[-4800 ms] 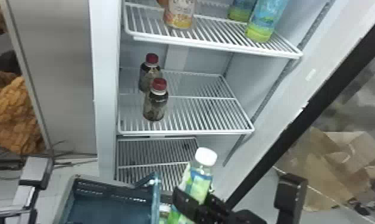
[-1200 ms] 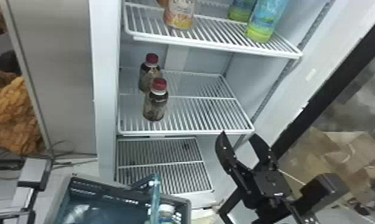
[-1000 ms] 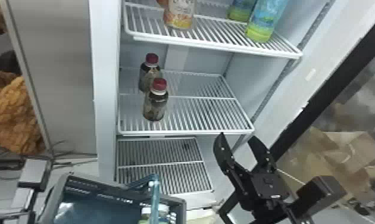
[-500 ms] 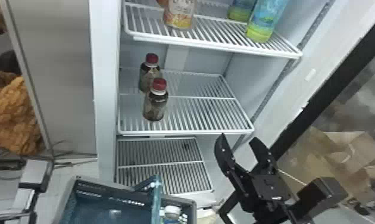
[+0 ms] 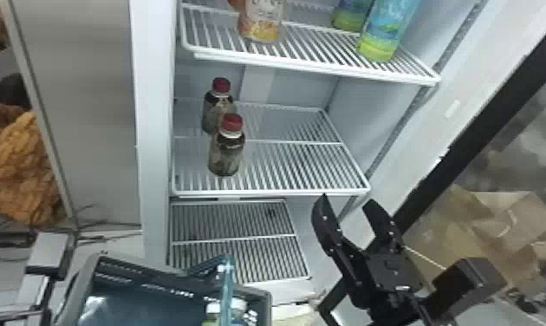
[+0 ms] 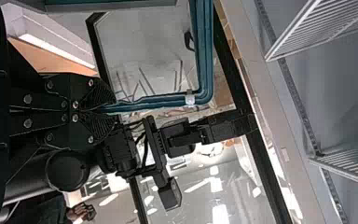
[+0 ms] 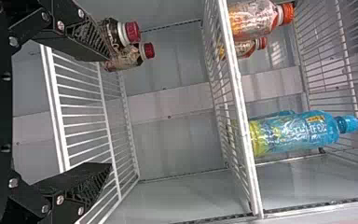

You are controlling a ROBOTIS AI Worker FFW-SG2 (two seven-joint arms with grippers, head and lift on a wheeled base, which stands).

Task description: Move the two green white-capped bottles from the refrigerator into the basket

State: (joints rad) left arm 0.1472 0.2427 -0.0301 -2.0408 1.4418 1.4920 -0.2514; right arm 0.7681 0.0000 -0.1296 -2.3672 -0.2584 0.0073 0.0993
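My right gripper (image 5: 346,203) stands open in front of the refrigerator, right of the basket (image 5: 82,277). The right wrist view shows the right gripper (image 7: 108,111) with nothing between its spread fingers. In the basket's right part, partly behind its raised blue handle (image 5: 227,286), are a green bottle's white cap (image 5: 213,308) and another pale cap (image 5: 237,304); their lower parts are mostly hidden. In the left wrist view my left gripper (image 6: 109,108) is shut beside the blue basket handle (image 6: 161,101).
Two red-capped dark bottles (image 5: 226,154) stand on the middle shelf (image 5: 294,167). The upper shelf (image 5: 311,69) holds orange-labelled bottles (image 5: 261,21) and blue-green bottles (image 5: 382,34). The refrigerator door's black edge (image 5: 480,112) slants along the right, with brown paper (image 5: 497,216) beyond.
Earlier the right gripper held a green white-capped bottle near the basket; it has let go and moved right, clear of the basket. The basket has shifted slightly since, while the right arm stayed nearly still.
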